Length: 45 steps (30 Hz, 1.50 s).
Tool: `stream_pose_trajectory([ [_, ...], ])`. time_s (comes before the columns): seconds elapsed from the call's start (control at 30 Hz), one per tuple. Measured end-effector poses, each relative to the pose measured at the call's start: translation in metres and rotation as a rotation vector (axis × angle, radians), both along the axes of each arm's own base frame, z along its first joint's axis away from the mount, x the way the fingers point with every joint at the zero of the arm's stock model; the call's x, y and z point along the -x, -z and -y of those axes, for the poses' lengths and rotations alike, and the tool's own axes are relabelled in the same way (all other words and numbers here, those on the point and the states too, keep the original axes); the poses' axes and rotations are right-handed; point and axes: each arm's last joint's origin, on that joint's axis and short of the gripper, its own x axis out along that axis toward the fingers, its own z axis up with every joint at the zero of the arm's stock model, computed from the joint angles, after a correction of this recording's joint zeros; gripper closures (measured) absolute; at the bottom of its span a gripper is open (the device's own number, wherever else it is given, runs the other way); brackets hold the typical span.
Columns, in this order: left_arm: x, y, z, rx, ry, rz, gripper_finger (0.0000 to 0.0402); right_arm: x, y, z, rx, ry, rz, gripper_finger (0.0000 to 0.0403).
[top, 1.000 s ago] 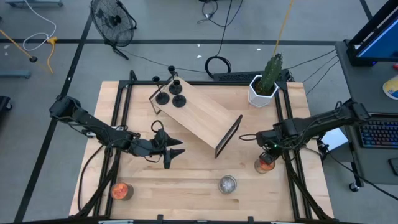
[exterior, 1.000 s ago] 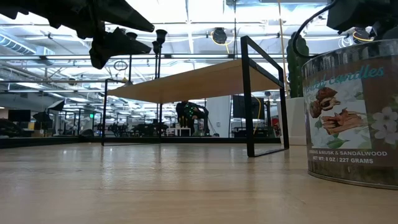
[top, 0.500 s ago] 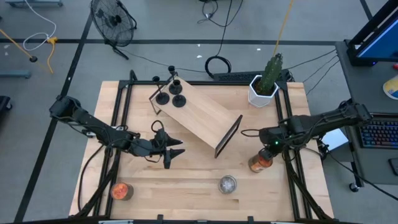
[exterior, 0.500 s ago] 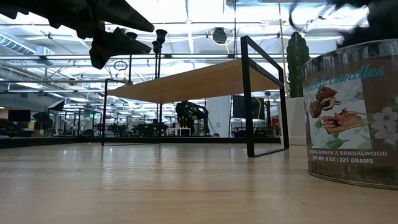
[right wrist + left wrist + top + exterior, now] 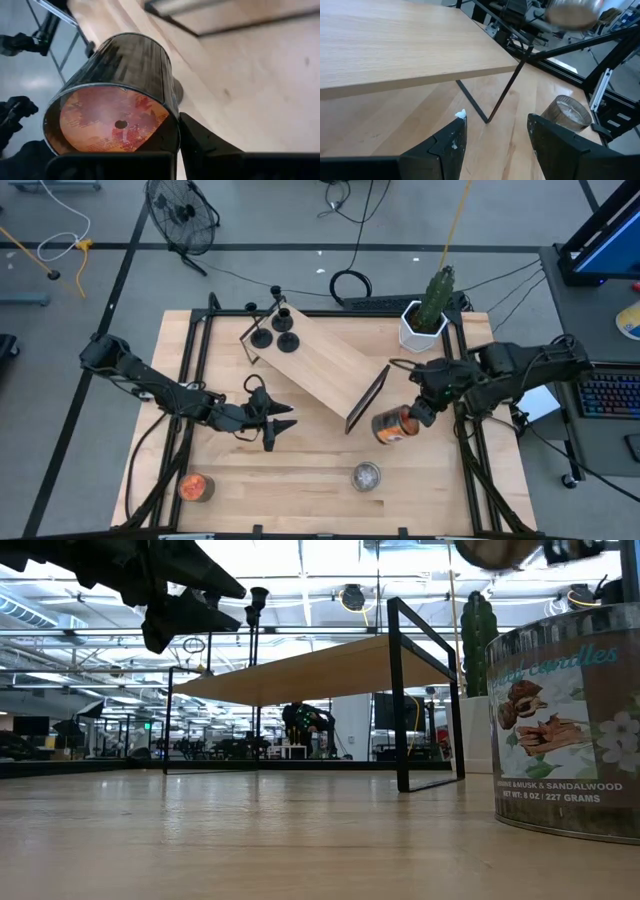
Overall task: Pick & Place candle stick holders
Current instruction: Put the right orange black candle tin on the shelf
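Note:
My right gripper (image 5: 408,419) is shut on an orange glass cup (image 5: 390,425), held in the air beside the right end of the wooden shelf (image 5: 320,360). The cup fills much of the right wrist view's left half. My left gripper (image 5: 281,427) is open and empty above the table's middle, left of the shelf's near leg. Three black holders (image 5: 277,332) stand on the shelf's far left end. A silvery cup (image 5: 366,476) and a second orange cup (image 5: 195,486) stand on their bases near the table's near edge. My right gripper pinches the orange cup by its side wall (image 5: 167,107), near the round end that faces the wrist camera. One finger (image 5: 200,145) shows on its side; the other shows at its round end. The fingers come from the table's right. The cup is lifted clear and tipped over.
A white pot with a green cactus (image 5: 424,320) stands at the far right corner. The shelf's black frame leg (image 5: 367,400) is close to the held cup. In the low view the silvery cup (image 5: 570,730) stands close at the right. Bare wood lies between the near cups.
My right gripper has lifted the orange cup off the table near the right edge and carried it up and toward the table's left, to the shelf's right end. The cup has tipped from upright onto its side.

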Motion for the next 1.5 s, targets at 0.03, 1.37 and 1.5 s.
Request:
stream_pose_trajectory([
  [0.03, 0.000, 0.000, 0.000, 0.000, 0.000, 0.001, 0.0188, -0.003, -0.008, 0.000, 0.021, -0.005, 0.014, 0.0403],
  [1.37, -0.014, -0.017, -0.017, -0.090, 0.449, 0.153, 0.0188, -0.130, -0.022, 0.127, 0.412, -0.174, -0.278, 0.0403],
  [1.5, -0.015, -0.017, -0.020, -0.104, 0.502, 0.157, 0.0188, -0.130, -0.018, 0.131, 0.400, -0.173, -0.310, 0.0403],
])
